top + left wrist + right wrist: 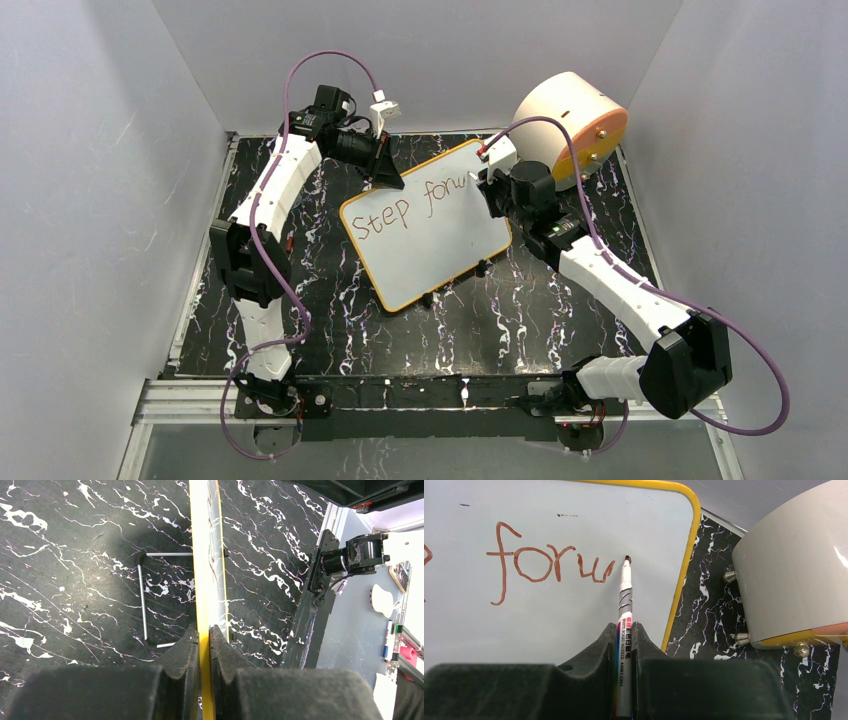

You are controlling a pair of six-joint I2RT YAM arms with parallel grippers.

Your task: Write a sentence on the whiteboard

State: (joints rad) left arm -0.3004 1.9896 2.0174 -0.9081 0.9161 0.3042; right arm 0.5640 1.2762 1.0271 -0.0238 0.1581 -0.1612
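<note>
Though unclear from above, right claw point(625, 627) pinches marker point(625, 592), left claw point(204, 630) pinches whiteboard point(204, 555).

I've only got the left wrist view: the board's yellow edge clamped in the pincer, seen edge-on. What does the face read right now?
Observer: The whiteboard carries one line of writing, "Step forw", and nothing below it.
Operator: Where's the pen?
Observer: The right pincer is shut on the marker, and its tip sits right at the end of the "w".
Operator: Anything crowding that arm?
Observer: A round peach-and-orange drum stands just past the board's far right corner, close beside the right wrist.
</note>
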